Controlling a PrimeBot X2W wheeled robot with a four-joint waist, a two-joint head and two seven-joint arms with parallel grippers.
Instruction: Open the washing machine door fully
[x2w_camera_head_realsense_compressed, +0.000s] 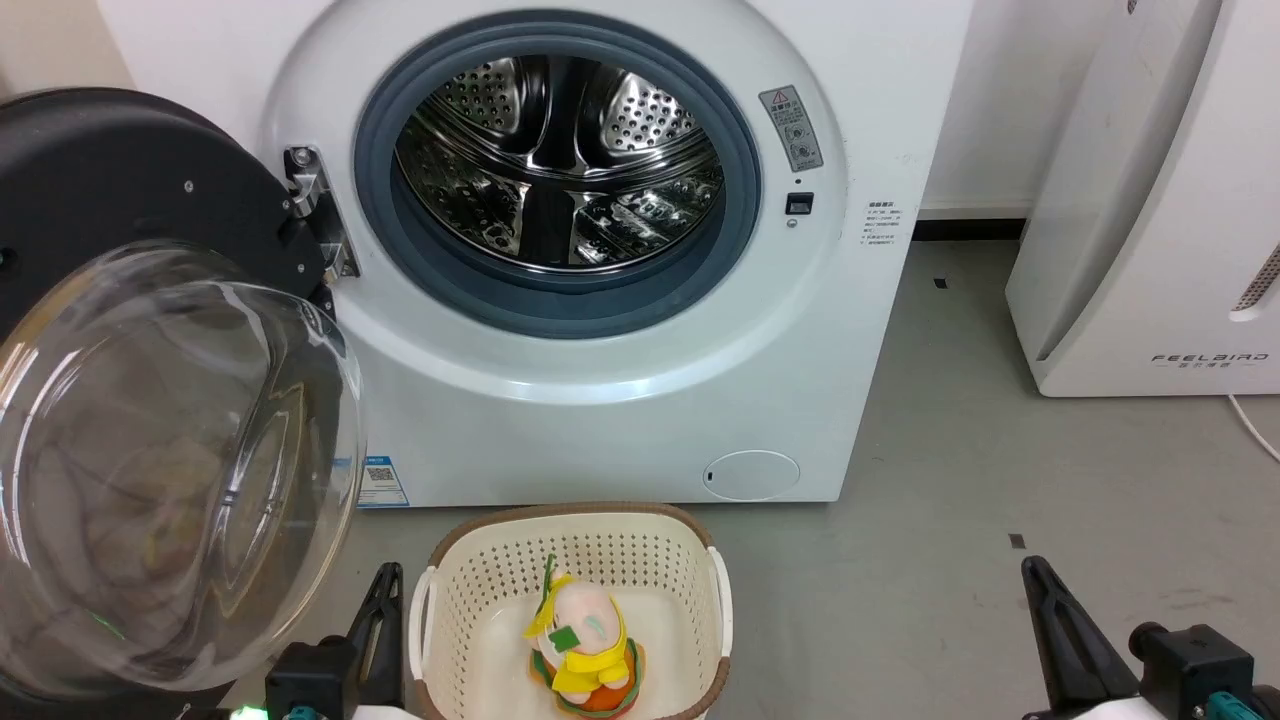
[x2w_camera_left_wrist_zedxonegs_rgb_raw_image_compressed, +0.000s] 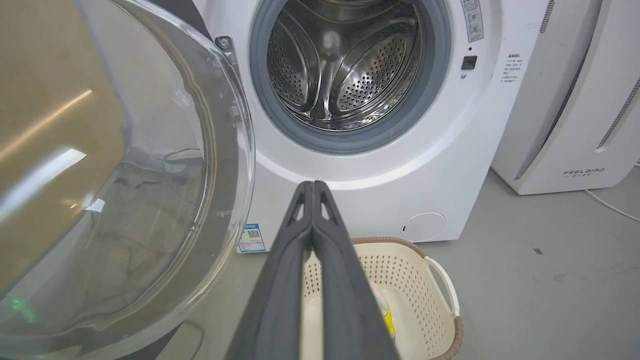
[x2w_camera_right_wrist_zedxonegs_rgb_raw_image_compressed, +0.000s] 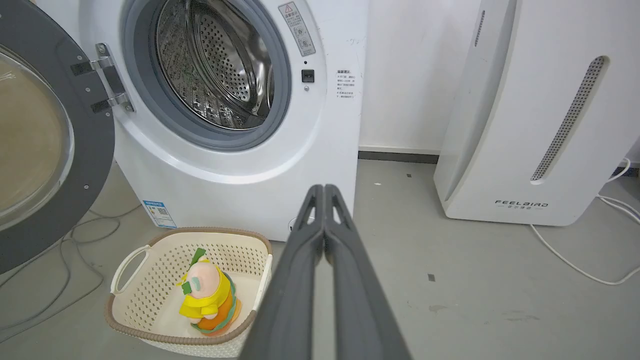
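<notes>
Black washing machine door (x2w_camera_head_realsense_compressed: 120, 170) wide open, drum exposed; L gripper (x2w_camera_left_wrist_zedxonegs_rgb_raw_image_compressed: 312, 185) & R gripper (x2w_camera_right_wrist_zedxonegs_rgb_raw_image_compressed: 324, 188) both closed tight, holding nothing.

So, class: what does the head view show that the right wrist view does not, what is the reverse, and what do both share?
Head view, not right wrist view: the left hand at the lower left. Right wrist view, not head view: grey cables on the floor below the washing machine door. Both: that open door, the steel drum, the basket holding a plush toy, the white FEELBIRD appliance and the right hand.
</notes>
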